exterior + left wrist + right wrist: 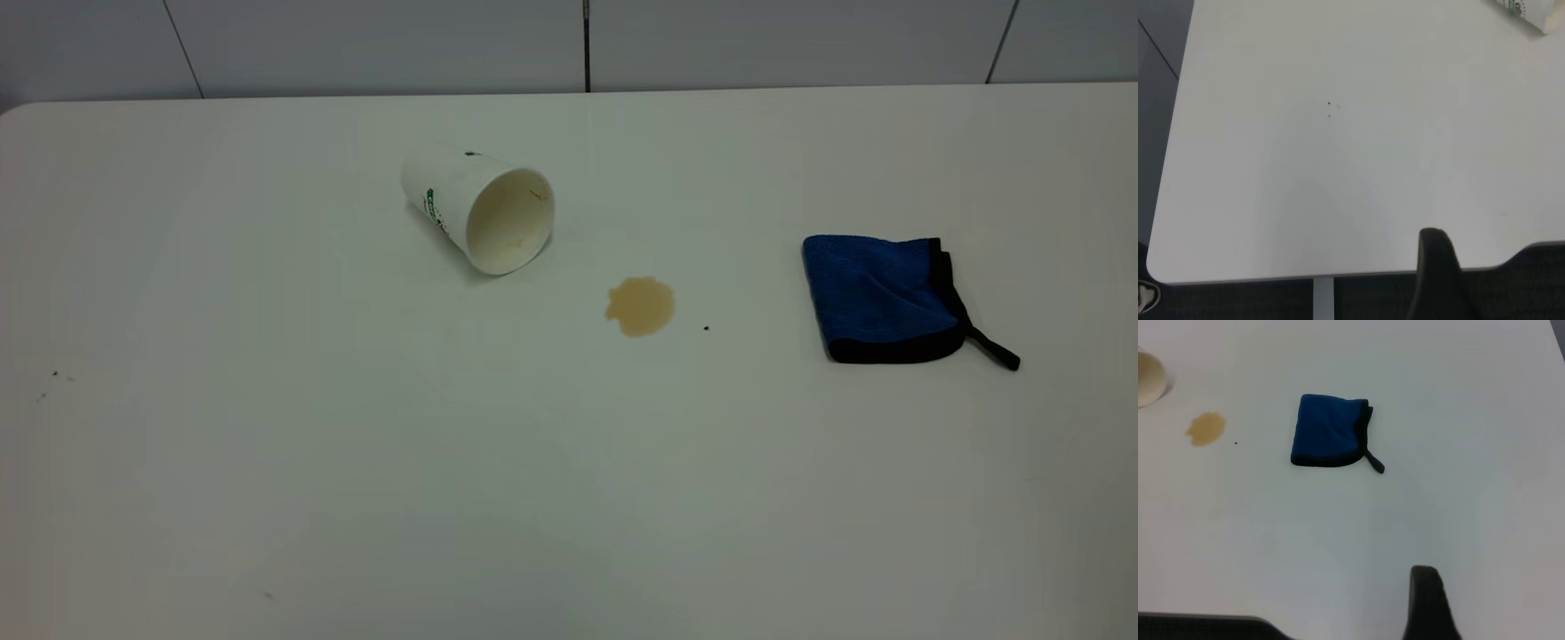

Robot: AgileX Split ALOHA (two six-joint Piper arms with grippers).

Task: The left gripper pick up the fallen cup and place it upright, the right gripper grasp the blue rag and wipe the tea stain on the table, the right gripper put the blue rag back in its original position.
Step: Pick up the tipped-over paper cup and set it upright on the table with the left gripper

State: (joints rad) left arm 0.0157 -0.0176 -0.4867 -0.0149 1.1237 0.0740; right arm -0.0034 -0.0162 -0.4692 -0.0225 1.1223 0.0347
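**Cup down, stain and rag untouched on the white table**

Exterior view: the cup [478,209] lies on its side on the table [267,444], left of centre and toward the far edge. Its long axis runs from far-left to near-right, with the open mouth facing the camera and slightly right; a green logo shows on its side, partly turned away. The tea stain [640,306] sits just beyond the mouth, near but apart from the cup, with a tiny black speck [706,328] beside it. The blue rag [880,298] lies folded well to the right, its black loop tail pointing right. Neither arm appears here.

Left wrist view: only one dark finger of the left gripper [1438,277] shows at the table's near edge, over a bare stretch of table with two small specks. Whether the pincer is open or closed cannot be told. A corner of the cup [1531,12] is cut off at the frame edge.

Right wrist view: one dark finger of the right gripper [1426,603] shows, well apart from the rag [1328,430]; its state cannot be told either. The stain [1206,429] and a sliver of the cup's mouth [1148,380], cut off, lie beyond.
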